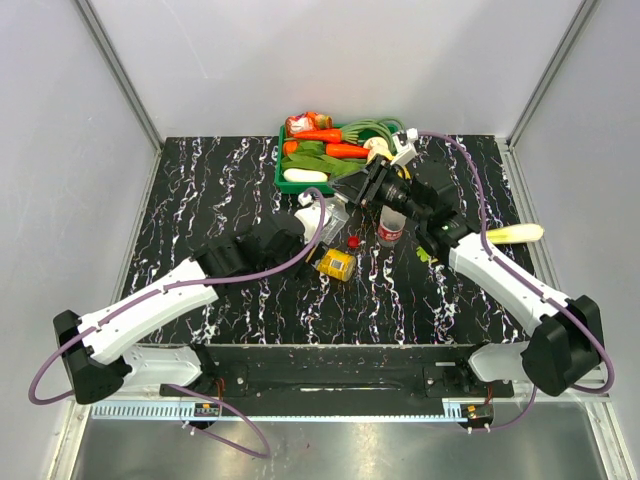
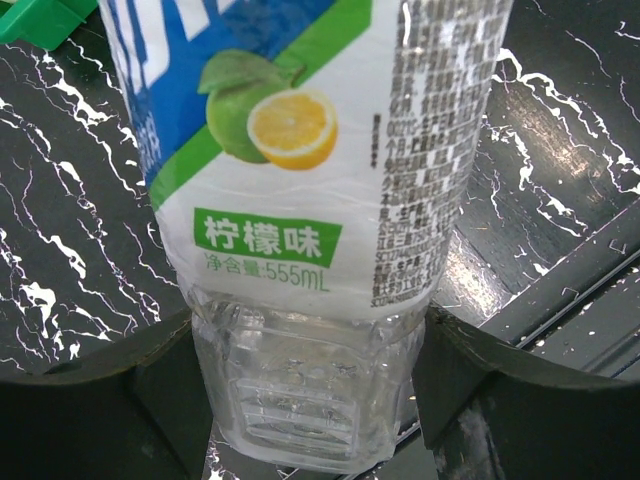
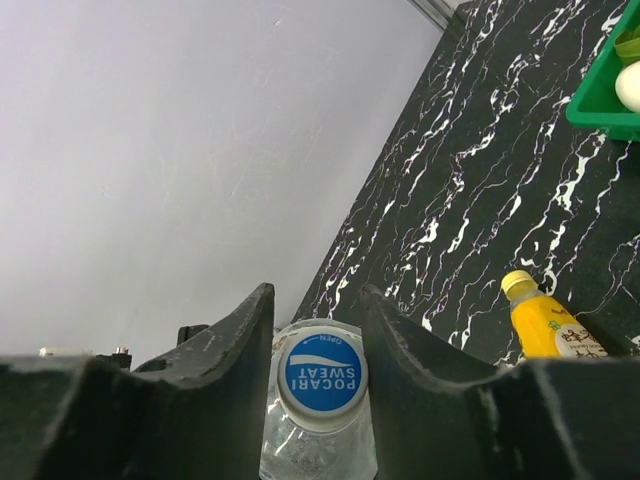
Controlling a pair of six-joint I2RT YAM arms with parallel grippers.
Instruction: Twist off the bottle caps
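Observation:
My left gripper is shut on the base of the clear blue-label bottle, which is held off the table between both arms. My right gripper is shut on that bottle's blue cap, one finger on each side. The orange-yellow juice bottle lies on the table with its yellow cap on. The clear red-label bottle stands upright right of centre. The red cap lies loose on the table beside it.
A green tray of toy vegetables stands at the back, just behind my right gripper. A pale vegetable lies at the right edge. A small green piece lies under the right arm.

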